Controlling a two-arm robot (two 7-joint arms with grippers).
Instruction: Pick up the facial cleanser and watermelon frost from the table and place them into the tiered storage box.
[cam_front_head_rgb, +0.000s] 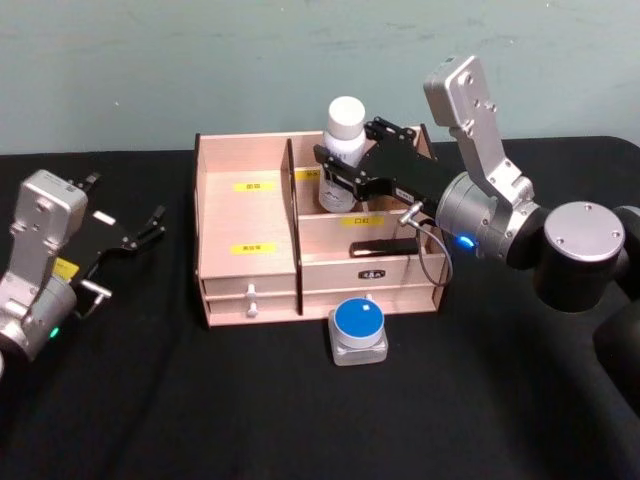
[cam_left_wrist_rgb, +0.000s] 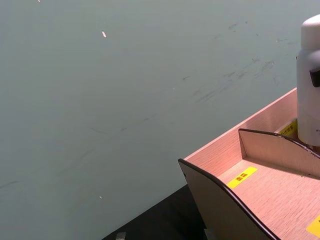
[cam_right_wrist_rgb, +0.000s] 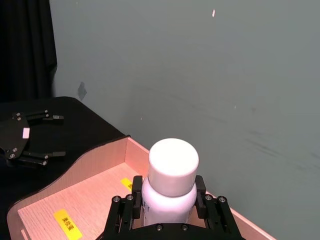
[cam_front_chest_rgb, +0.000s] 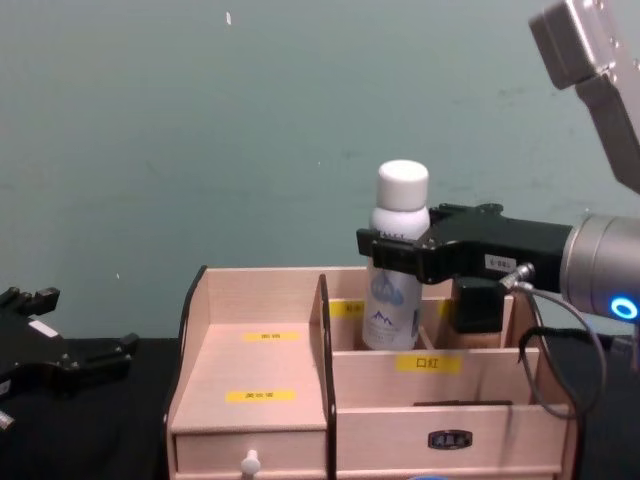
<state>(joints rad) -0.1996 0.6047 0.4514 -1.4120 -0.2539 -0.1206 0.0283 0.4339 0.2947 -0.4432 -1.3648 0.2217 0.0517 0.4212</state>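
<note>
White facial cleanser (cam_front_head_rgb: 344, 142) being lowered into tiered storage box (cam_front_head_rgb: 245, 215)

We are seeing the wide pale-wood tiered storage box (cam_front_head_rgb: 250, 215) sitting mid-table on the black cloth-covered table (cam_front_head_rgb: 150, 400). The white cylindrical plastic bottle (cam_front_head_rgb: 345, 135) is being lowered into its rear compartment, right of the divider, with the black right gripper (cam_front_head_rgb: 328, 172) clasping it from the right. The round blue-lidded grey jar (cam_front_head_rgb: 358, 330) is lying just before the box's right half. The black left gripper (cam_front_head_rgb: 152, 228) is hanging well to the box's left.

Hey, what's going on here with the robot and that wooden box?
The right hand grips a white bottle, lowering it upright into the box's rear compartment, just right of the divider. A blue-lidded jar sits on the table before the box. The left hand rests open at the left.
</note>
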